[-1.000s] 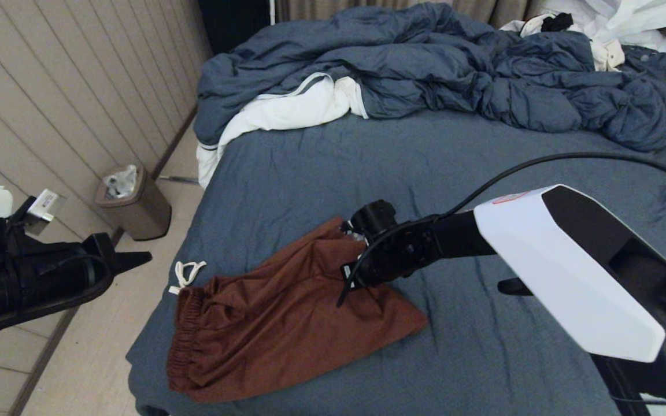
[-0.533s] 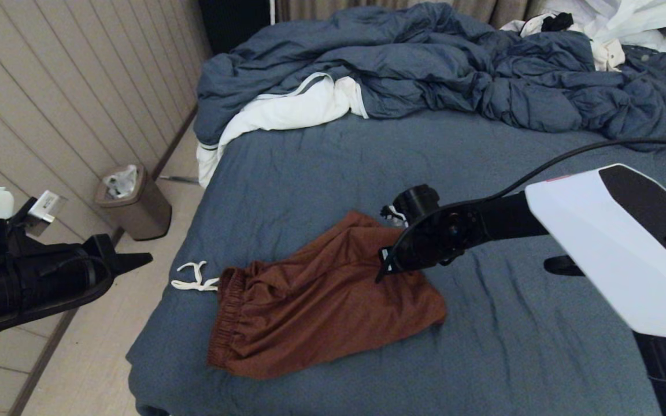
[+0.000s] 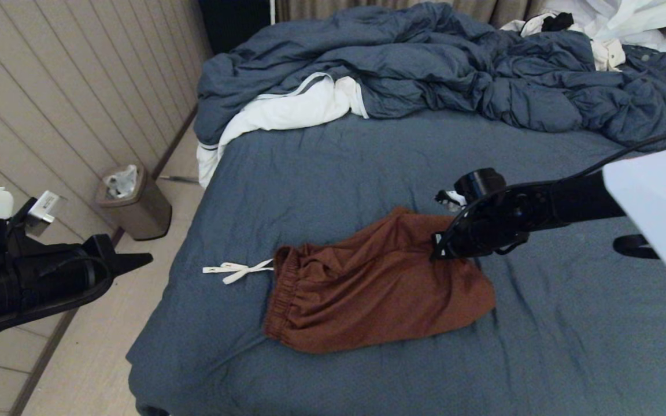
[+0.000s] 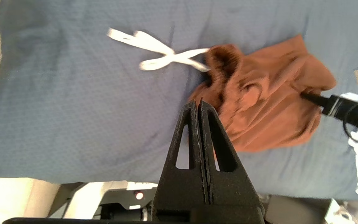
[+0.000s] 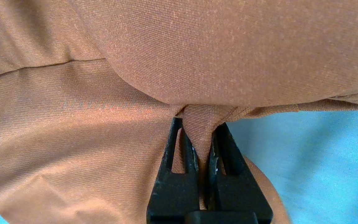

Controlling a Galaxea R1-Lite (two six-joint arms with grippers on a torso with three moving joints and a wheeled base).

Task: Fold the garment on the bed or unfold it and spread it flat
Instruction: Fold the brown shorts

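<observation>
The rust-brown shorts (image 3: 376, 286) lie bunched on the bed (image 3: 333, 167), waistband gathered, white drawstring (image 3: 236, 270) trailing away from the right claw (image 3: 438, 252), which pinches a fabric fold, perhaps a leg hem. The left claw (image 4: 199, 104) hangs closed beside the bed.

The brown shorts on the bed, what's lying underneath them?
The brown shorts lie bunched on the dark blue sheet of the bed, which shows all around them. The white drawstring trails beside the waistband. Whatever else lies beneath the fabric is covered.
</observation>
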